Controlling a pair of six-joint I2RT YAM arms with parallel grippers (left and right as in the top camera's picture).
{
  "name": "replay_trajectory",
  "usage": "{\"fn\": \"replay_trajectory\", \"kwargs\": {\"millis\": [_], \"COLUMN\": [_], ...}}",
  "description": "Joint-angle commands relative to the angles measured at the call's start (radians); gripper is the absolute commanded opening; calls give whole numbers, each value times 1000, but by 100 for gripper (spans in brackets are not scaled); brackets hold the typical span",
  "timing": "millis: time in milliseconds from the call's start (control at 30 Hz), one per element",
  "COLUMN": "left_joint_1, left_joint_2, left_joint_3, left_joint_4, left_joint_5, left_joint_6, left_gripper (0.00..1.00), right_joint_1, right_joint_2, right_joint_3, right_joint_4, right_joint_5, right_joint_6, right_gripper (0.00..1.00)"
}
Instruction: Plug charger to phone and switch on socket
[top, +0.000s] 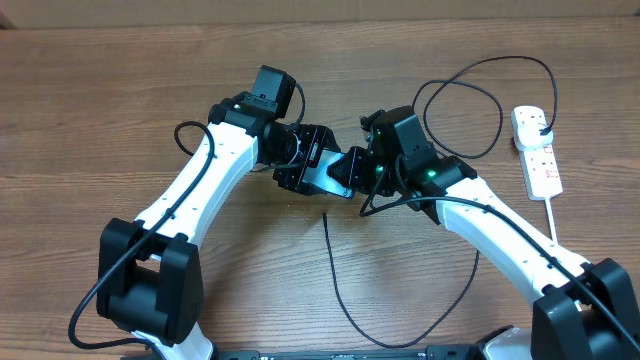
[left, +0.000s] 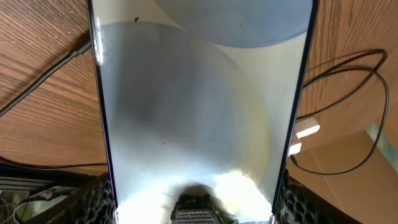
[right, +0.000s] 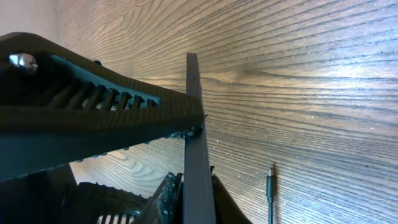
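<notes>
seen from above, a wooden table (top: 120, 100) carries two white-and-black arms that meet at its middle with the phone (top: 325, 180) held between them. this view shows the socket (top: 537, 150) at the far right and the charger (top: 340, 290) looping over the wood. the left wrist camera alone shows the pale lit screen filling the frame, with the left gripper (top: 312, 165) spread wide and clamping the phone's long edges. the right wrist camera sees the phone edge-on. the right gripper (top: 358, 172) seems nearly closed, pinching the phone's thin body. the charger's connector tip (right: 270, 182) lies loose on the table.
</notes>
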Motion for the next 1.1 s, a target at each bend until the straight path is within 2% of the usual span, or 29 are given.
{"fn": "replay_trajectory", "kwargs": {"millis": [0, 100, 400, 500, 600, 700, 767, 1067], "left_joint_1": [-8, -8, -8, -8, -8, 2, 13, 109], "left_joint_2": [-43, -43, -43, -43, -43, -43, -43, -43], "left_joint_3": [1, 1, 1, 1, 1, 1, 1, 1], "left_joint_4": [6, 6, 6, 6, 6, 5, 5, 5], "left_joint_5": [29, 21, 11, 6, 3, 3, 0, 82], "left_joint_6": [-16, -16, -16, -16, -13, 5, 30, 195], "left_gripper": [4, 4, 5, 21, 50, 85, 98, 100], "right_joint_1": [6, 6, 6, 6, 6, 4, 2, -5], "right_joint_2": [-1, -1, -1, -1, -1, -1, -1, -1], "right_joint_3": [15, 15, 15, 15, 15, 15, 15, 15], "right_joint_4": [-2, -2, -2, -2, -2, -3, -3, -17], "right_joint_5": [21, 21, 21, 21, 21, 21, 22, 98], "right_joint_6": [-2, -2, -2, -2, -2, -2, -2, -2], "right_gripper": [7, 4, 4, 4, 4, 4, 4, 4]}}
